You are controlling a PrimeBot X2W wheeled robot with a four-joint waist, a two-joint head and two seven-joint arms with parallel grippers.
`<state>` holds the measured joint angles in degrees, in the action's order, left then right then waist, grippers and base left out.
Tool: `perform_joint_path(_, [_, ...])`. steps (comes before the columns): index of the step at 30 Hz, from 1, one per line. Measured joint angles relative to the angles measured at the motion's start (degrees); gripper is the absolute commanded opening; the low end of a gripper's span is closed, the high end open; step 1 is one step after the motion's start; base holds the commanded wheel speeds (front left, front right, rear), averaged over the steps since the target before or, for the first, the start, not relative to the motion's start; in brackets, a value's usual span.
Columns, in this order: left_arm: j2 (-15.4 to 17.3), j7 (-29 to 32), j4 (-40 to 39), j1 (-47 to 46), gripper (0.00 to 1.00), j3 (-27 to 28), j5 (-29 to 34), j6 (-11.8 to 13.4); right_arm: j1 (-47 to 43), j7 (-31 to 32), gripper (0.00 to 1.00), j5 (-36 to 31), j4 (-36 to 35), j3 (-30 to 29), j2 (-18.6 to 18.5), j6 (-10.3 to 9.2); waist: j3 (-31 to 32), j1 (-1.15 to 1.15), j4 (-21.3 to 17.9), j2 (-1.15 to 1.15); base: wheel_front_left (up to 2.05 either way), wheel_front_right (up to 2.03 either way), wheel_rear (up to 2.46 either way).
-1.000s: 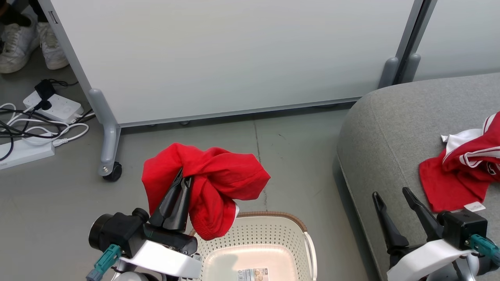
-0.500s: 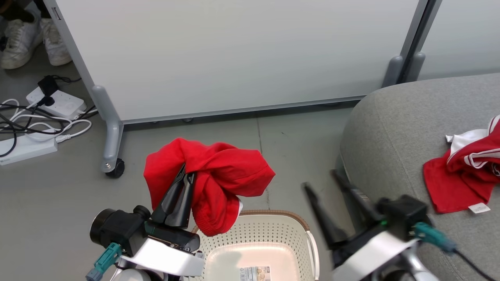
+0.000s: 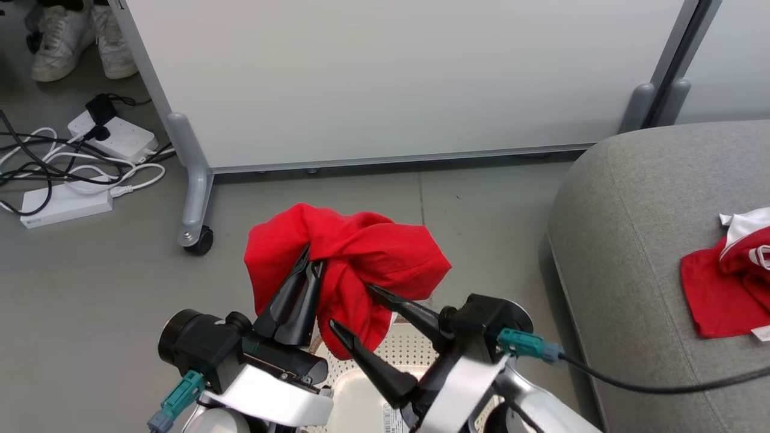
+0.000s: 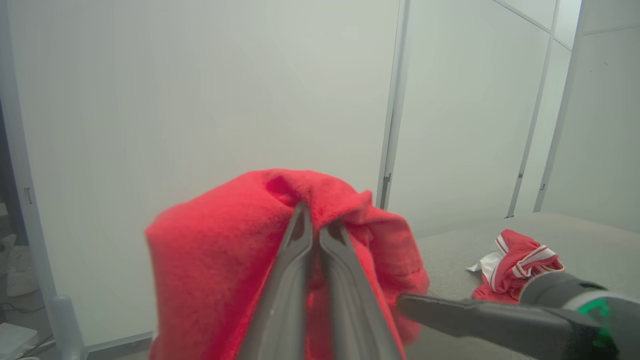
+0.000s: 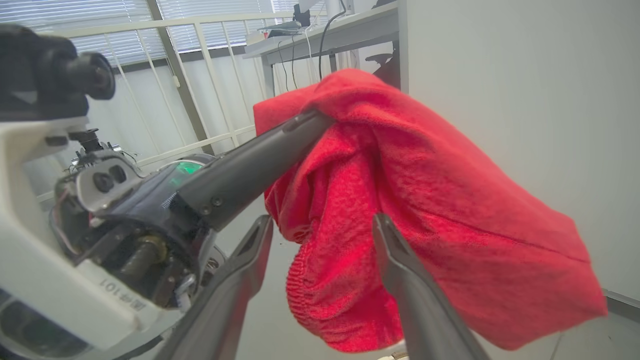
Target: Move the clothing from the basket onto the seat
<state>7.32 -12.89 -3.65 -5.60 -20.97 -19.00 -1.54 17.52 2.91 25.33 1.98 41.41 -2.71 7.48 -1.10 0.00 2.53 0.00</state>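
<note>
A: L side, what's the claw doing?
B: The left gripper (image 3: 313, 257) has its fingers pressed together, clamped on the red garment (image 3: 367, 252). The cloth hangs bunched off the tips, up over the basket (image 3: 412, 352).
A: And R?
B: The right gripper (image 3: 350, 305) has its fingers spread wide, tips right at the garment's lower fold. It grips nothing. Touching the cloth or not, can't tell.
A: 2nd piece?
B: The other red garment (image 3: 719, 294), w/ white trim, lies crumpled on the grey seat (image 3: 631, 240) at the robot's right, well apart from the basket.
A: Bkgd?
B: A white partition panel (image 3: 391, 78) on a caster (image 3: 201, 240). Power strips (image 3: 63, 204) + cables on the floor at left, white shoes (image 3: 66, 36) beyond.
</note>
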Motion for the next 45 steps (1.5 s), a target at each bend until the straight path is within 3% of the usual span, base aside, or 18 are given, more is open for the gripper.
perform_joint_path(5, [-0.1,-0.1,0.0,-0.5,0.00,-0.7,0.0,-0.4,5.7,-1.7,1.00,2.5,6.9,2.8,-0.1,-0.01,-0.6,0.00,0.8,0.00,0.00,0.00,0.00])
perform_joint_path(6, [-0.2,-0.1,0.0,-0.5,0.00,-0.8,0.0,-0.4,6.6,-2.5,0.92,3.9,7.8,3.4,-0.1,0.00,-0.7,0.00,1.0,0.00,0.00,0.00,0.00])
perform_joint_path(7, [-0.2,-0.1,0.0,-0.5,0.00,-0.9,0.0,-0.4,7.5,-2.6,0.92,4.6,9.0,4.1,0.0,0.00,-0.7,0.00,1.1,0.00,0.00,0.00,0.00])
perform_joint_path(8, [-0.2,-0.1,0.0,-0.5,0.00,-1.1,0.0,-0.5,8.4,-2.8,0.01,4.9,10.2,4.6,0.0,0.00,-0.8,0.00,1.3,0.00,0.00,0.00,0.00])
perform_joint_path(16, [-0.3,-0.5,0.0,-0.7,0.00,-1.4,-0.3,-0.6,12.7,-6.1,0.00,9.4,15.6,7.2,0.0,0.00,-1.0,0.00,1.7,0.00,0.00,0.00,0.00])
perform_joint_path(17, [-0.3,-0.4,0.0,-0.7,0.16,-1.4,-0.4,-0.6,12.9,-6.6,0.00,9.6,16.1,7.1,0.0,0.00,-1.0,0.00,1.6,0.00,0.00,0.00,0.00])
perform_joint_path(18, [-0.3,-0.4,0.0,-0.7,0.98,-1.4,-0.4,-0.6,13.1,-7.0,0.00,9.6,16.5,6.9,0.0,0.00,-1.0,0.00,1.5,0.00,0.00,0.00,0.00])
perform_joint_path(26, [0.5,0.2,-0.2,-1.3,1.00,-2.2,0.4,-0.3,13.7,-9.4,0.00,7.7,19.6,2.6,0.0,0.00,-1.5,0.00,-0.4,0.00,0.00,0.00,0.00])
perform_joint_path(34, [1.2,3.4,1.7,-1.3,1.00,-6.8,2.4,-1.4,12.5,-9.4,0.00,0.9,22.7,-6.7,0.0,-0.01,-2.3,0.00,-3.4,0.00,0.00,0.00,0.00])
perform_joint_path(45, [3.3,5.0,6.4,-1.4,1.00,-12.1,3.9,-3.8,7.1,-6.4,0.00,-6.4,20.5,-17.8,-0.1,0.00,-4.1,0.00,-9.2,0.00,0.00,0.00,0.00])
